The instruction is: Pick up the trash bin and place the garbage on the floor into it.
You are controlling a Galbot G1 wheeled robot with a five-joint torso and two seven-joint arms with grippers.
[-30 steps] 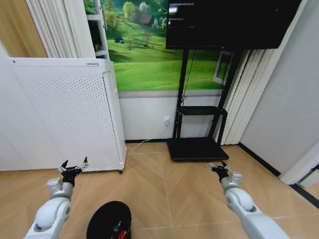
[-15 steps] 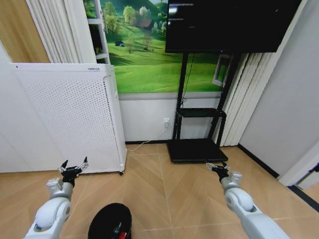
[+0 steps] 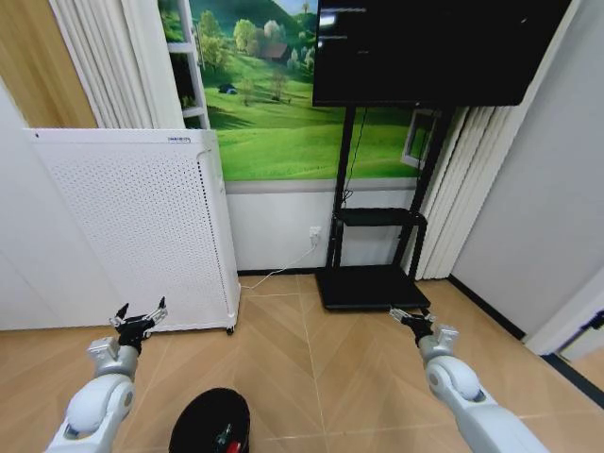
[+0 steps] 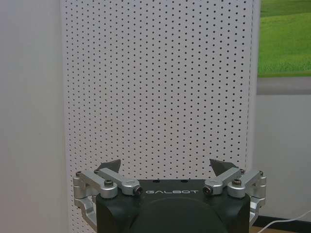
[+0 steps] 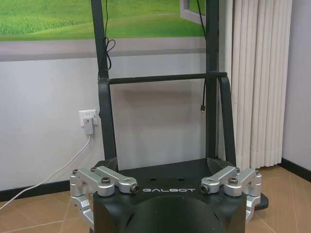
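The black round bin (image 3: 209,422) stands on the floor (image 3: 340,377) at the lower edge of the head view, between the two arms and nearer the left one; its wide circular rim is smooth and dark, and something small and red (image 3: 225,438) lies inside it, too cut off to tell what it is. The floor is light tan wood laid in a chevron pattern, with a dark strip along its right edge. The left gripper (image 3: 139,318) is held out above the floor in front of a tall white cabinet (image 3: 142,226) whose flat face is covered with rows of fine round holes; its jaws are spread wide apart and hold nothing. In the left wrist view the gripper (image 4: 165,170) shows silver metal links bolted to a matte black body marked "GALBOT" in pale letters. The right gripper (image 3: 413,318) is held out in the same way, near a black metal stand (image 3: 373,247) with a flat base and a shelf, under a large dark screen (image 3: 425,47); its jaws are also apart and empty. The right wrist view shows the same lettering on that gripper (image 5: 165,174), and beyond it a white wall socket (image 5: 87,121) with a plug and a white cable (image 5: 53,174) trailing down to the floor.
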